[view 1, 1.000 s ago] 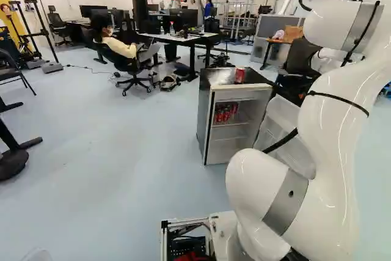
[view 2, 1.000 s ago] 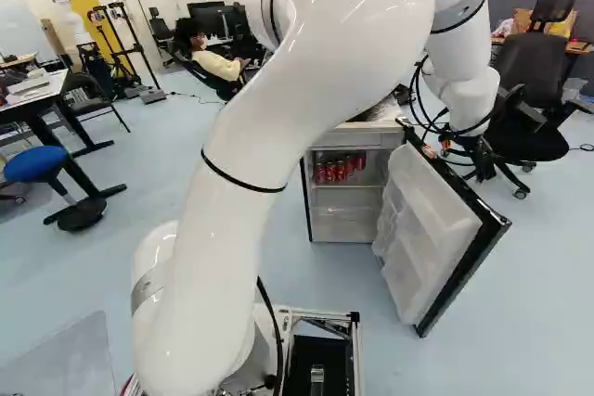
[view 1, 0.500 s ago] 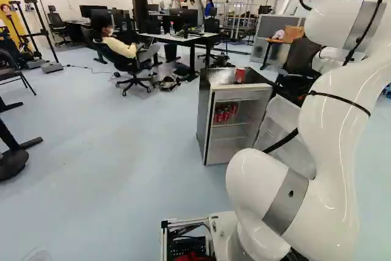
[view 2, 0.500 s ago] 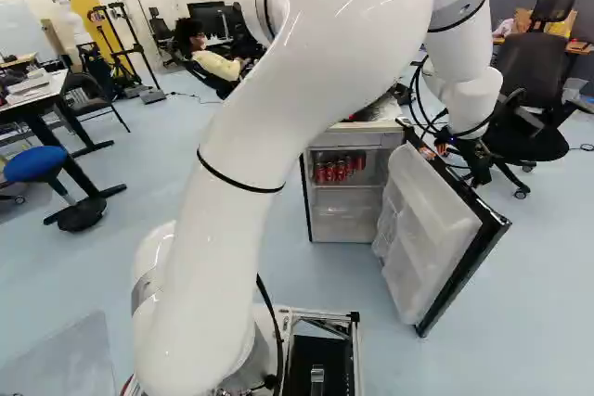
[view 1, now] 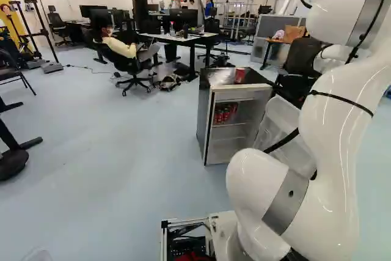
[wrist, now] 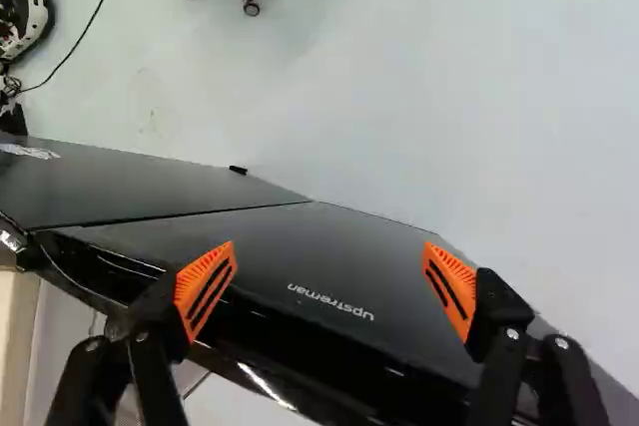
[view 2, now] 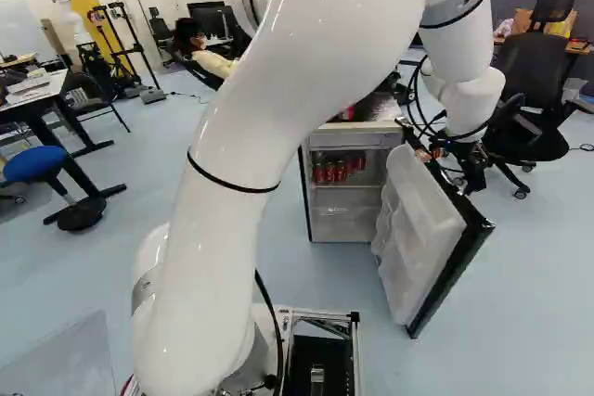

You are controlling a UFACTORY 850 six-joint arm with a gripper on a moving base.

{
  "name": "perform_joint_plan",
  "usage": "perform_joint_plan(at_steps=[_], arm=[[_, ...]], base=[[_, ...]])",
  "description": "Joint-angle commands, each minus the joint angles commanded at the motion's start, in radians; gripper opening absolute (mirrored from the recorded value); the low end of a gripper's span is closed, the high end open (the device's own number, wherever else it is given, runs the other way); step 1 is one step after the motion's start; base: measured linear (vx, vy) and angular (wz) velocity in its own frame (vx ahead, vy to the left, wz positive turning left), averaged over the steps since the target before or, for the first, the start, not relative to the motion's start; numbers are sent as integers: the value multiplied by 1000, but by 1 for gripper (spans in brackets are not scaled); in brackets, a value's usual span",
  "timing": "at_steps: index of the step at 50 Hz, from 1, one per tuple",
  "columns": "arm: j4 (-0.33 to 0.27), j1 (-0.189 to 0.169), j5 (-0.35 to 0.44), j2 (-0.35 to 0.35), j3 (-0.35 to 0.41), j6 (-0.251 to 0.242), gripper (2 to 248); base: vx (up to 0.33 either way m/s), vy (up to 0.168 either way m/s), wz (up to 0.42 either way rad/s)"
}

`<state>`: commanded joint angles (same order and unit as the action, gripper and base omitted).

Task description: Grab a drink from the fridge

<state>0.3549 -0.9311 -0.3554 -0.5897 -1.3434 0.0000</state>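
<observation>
The gripper [view 2: 470, 172] is at the outer side of the fridge door [view 2: 418, 238], near its top edge. In the wrist view my gripper [wrist: 327, 288] stands open, fingers wide apart, with the door's black outer face [wrist: 329, 246] beneath and ahead of them; whether they touch it I cannot tell. The small fridge [view 1: 206, 126] has its door swung open, showing the white shelved inside. Several red drink cans [view 2: 338, 171] stand on its upper shelf. Another red can [view 1: 240, 75] is on the fridge top.
A black office chair [view 2: 529, 90] stands just beyond the gripper. Desks with monitors [view 1: 192, 39] are behind the fridge, and a seated person is near them. A blue stool [view 2: 37, 164] is at the left of the right base view.
The fridge door has swung a little to the left in the right base view, toward the fridge's front. My arm has shifted slightly, with the gripper staying against or beside the door's outer side.
</observation>
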Motion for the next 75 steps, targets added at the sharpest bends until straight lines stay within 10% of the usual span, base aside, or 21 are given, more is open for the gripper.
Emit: perform_joint_plan(at_steps=[54, 75], arm=[[-4, -6, -77, 111, 158, 0, 247], [-165, 3, -36, 198, 277, 0, 247]], base=[[0, 0, 0], [0, 0, 0]])
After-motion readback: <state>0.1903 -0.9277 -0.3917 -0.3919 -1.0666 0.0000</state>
